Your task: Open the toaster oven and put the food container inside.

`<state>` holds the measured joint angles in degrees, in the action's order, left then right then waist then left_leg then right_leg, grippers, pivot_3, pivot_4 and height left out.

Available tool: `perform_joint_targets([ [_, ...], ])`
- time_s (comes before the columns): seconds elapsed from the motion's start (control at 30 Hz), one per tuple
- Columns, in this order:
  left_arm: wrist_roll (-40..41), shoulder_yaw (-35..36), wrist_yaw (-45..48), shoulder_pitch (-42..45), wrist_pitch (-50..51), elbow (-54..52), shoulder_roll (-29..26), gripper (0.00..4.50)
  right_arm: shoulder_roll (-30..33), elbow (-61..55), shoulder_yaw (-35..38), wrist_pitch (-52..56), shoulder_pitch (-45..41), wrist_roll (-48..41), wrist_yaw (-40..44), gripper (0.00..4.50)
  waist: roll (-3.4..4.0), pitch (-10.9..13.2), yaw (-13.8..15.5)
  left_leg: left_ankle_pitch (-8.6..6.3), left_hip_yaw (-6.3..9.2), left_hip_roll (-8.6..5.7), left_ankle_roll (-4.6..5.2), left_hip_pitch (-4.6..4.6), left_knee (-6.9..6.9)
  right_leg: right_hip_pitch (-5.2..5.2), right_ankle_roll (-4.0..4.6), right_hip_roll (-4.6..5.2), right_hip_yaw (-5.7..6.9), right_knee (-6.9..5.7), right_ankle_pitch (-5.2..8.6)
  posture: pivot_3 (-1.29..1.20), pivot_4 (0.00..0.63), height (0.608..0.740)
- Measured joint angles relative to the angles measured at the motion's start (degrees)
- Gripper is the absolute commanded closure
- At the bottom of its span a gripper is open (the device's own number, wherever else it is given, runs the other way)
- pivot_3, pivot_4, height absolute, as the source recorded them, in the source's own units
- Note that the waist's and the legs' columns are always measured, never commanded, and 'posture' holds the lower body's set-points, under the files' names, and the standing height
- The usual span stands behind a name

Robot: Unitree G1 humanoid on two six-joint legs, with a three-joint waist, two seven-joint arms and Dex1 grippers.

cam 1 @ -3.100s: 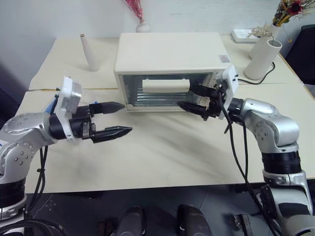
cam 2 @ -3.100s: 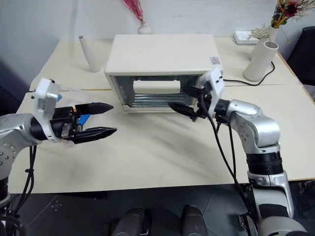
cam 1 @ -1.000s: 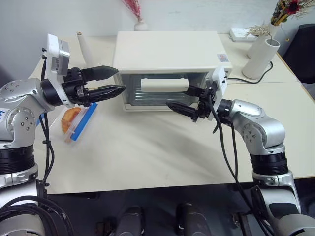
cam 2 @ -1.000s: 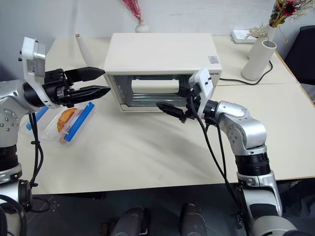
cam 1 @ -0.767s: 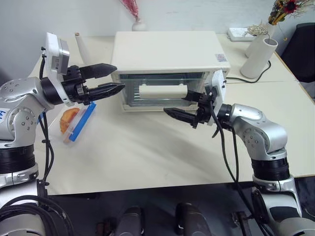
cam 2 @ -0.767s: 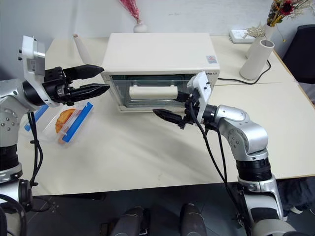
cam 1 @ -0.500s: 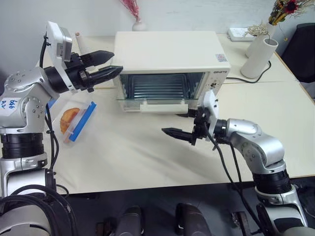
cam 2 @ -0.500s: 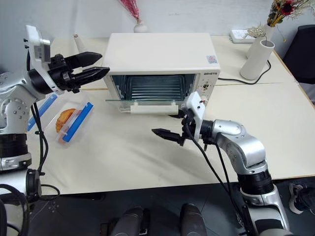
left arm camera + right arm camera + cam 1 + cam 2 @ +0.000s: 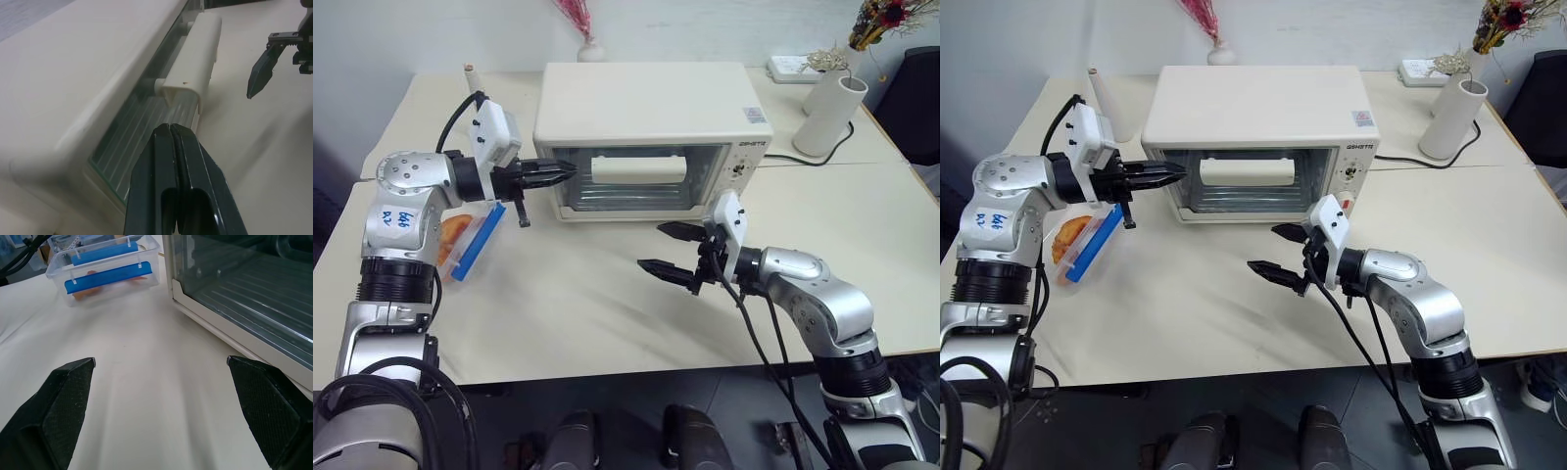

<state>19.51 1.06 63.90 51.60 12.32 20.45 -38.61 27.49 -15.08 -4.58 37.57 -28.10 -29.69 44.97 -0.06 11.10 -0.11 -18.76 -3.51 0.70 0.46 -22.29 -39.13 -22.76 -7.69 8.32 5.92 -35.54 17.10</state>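
Toaster oven point(image 9: 646, 108): sitting at upper centre of the head views on the table point(image 9: 607, 313), glass door point(image 9: 636, 181) standing upright and shut, white bar handle point(image 9: 639, 170) lying across it.
Food container point(image 9: 468, 238): resting on the table at middle left, just left of the oven, 2 blue clip strips showing, orange-brown food inside.
Left gripper point(image 9: 566, 169): pointing at the oven's front left corner, just beside the door glass, 2 fingers pressing together, gripping nothing.
Right gripper point(image 9: 670, 251): hanging over the table below the oven door, well apart from the handle, fingers spreading wide, carrying nothing.
White vase point(image 9: 829, 116): standing at upper right.
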Motion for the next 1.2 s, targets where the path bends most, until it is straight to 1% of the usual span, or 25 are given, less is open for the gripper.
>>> perform_joint_targets([
  [0.1, 4.08, 2.4, 0.06, 1.01, 6.14, -1.18, -0.08, 4.47, -0.2, 0.48, 0.4, 0.0, -0.47, 0.09, -1.09, 0.0, -0.04, 0.03, -0.01, 0.0, 0.01, 0.01, 0.0, 0.0, 0.0, 0.0, 0.0, 0.0, 0.0, -0.01, 0.0, 0.0, 0.15, 0.74],
  [0.2, 8.28, 4.88, 0.35, 1.25, 12.08, -5.07, -0.87, 4.47, -0.88, 3.36, 1.16, -0.15, -3.21, 0.31, -2.26, 0.0, -0.04, 0.03, -0.23, 0.0, 0.02, 0.03, 0.0, 0.02, 0.0, 0.0, 0.0, 0.0, 0.0, -0.04, 0.0, 0.0, 0.15, 0.74],
  [0.23, 9.6, 5.73, 0.37, 1.25, 14.25, -6.32, -1.15, 4.3, -0.98, 4.5, 1.55, -0.3, -4.37, 0.35, -2.48, 0.0, -0.04, 0.03, -0.22, 0.0, 0.03, 0.03, 0.0, 0.02, 0.0, 0.0, 0.0, 0.0, 0.0, -0.06, 0.0, 0.0, 0.15, 0.74],
  [0.3, 11.72, 7.28, 0.05, 1.19, 17.71, -7.85, -2.1, 3.9, -1.09, 6.39, 2.53, -0.96, -6.15, 0.36, -2.53, 0.0, -0.04, 0.03, -0.18, 0.0, 0.04, 0.02, 0.0, 0.02, 0.0, 0.0, 0.0, 0.0, 0.0, -0.05, 0.0, 0.0, 0.15, 0.74],
  [0.37, 13.13, 8.89, -0.27, 1.1, 20.21, -9.22, -3.35, 3.3, -1.11, 9.02, 3.15, -1.51, -8.57, 0.41, -2.46, 0.0, -0.05, 0.03, -0.2, 0.0, 0.04, 0.02, 0.0, 0.03, -0.01, 0.0, 0.0, 0.0, -0.01, -0.06, 0.0, 0.0, 0.15, 0.74],
  [0.4, 13.28, 9.24, -0.45, 0.99, 20.38, -9.73, -3.76, 3.08, -1.18, 9.94, 3.23, -1.56, -9.51, 0.39, -2.38, 0.0, -0.05, 0.03, -0.21, 0.0, 0.04, 0.03, 0.0, 0.02, -0.01, -0.01, 0.0, 0.0, 0.0, -0.06, 0.0, 0.0, 0.15, 0.74],
  [0.5, 13.27, 9.38, -0.89, -0.28, 20.43, -11.64, -4.56, 2.08, -1.46, 11.74, 3.78, -1.79, -12.09, 0.2, -2.1, 0.0, -0.05, 0.03, -0.16, 0.0, 0.04, 0.02, 0.0, 0.02, -0.01, -0.01, 0.0, 0.0, -0.01, -0.06, 0.0, 0.0, 0.15, 0.74],
  [0.57, 13.27, 9.4, -1.35, -1.21, 20.53, -11.96, -4.58, 1.52, -1.85, 12.3, 3.87, -2.0, -12.99, -0.11, -1.71, 0.0, -0.07, 0.04, -0.07, 0.0, 0.05, 0.02, 0.0, 0.01, -0.02, 0.0, 0.0, 0.0, 0.0, -0.06, 0.0, 0.0, 0.15, 0.74],
  [0.73, 13.1, 9.37, -2.3, -1.71, 20.14, -13.65, -4.57, 1.52, -2.59, 12.17, 3.96, -1.25, -13.51, -1.76, -0.88, 0.0, -0.08, 0.05, -0.14, 0.0, 0.05, 0.02, -0.01, 0.01, -0.02, -0.01, 0.0, 0.0, 0.0, -0.06, 0.0, 0.0, 0.15, 0.74],
  [0.83, 12.37, 8.94, -2.46, -1.83, 19.22, -13.61, -4.5, 1.52, -2.25, 8.76, 4.33, 0.3, -12.59, -4.06, 0.57, 0.0, -0.08, 0.05, -0.12, 0.0, 0.05, 0.03, -0.01, 0.0, -0.01, -0.01, 0.0, 0.0, 0.01, -0.06, 0.0, 0.0, 0.15, 0.74],
  [0.93, 11.12, 8.32, -2.58, -1.66, 17.65, -12.5, -4.24, 1.52, -0.7, 5.11, 4.37, 1.24, -9.17, -5.06, 2.15, 0.0, -0.08, 0.05, -0.08, 0.0, 0.04, 0.01, -0.01, 0.0, 0.01, -0.01, 0.0, 0.0, 0.01, -0.05, 0.0, 0.0, 0.15, 0.74],
  [1.2, 6.81, 4.51, -1.82, 1.62, 12.54, -6.66, -2.33, 1.52, 0.31, 0.6, 3.09, 0.76, -3.73, -4.32, 3.2, 0.0, -0.09, 0.06, -0.09, 0.0, 0.0, 0.01, 0.0, 0.01, 0.01, -0.04, 0.0, 0.0, 0.0, -0.06, 0.0, 0.0, 0.15, 0.74],
])
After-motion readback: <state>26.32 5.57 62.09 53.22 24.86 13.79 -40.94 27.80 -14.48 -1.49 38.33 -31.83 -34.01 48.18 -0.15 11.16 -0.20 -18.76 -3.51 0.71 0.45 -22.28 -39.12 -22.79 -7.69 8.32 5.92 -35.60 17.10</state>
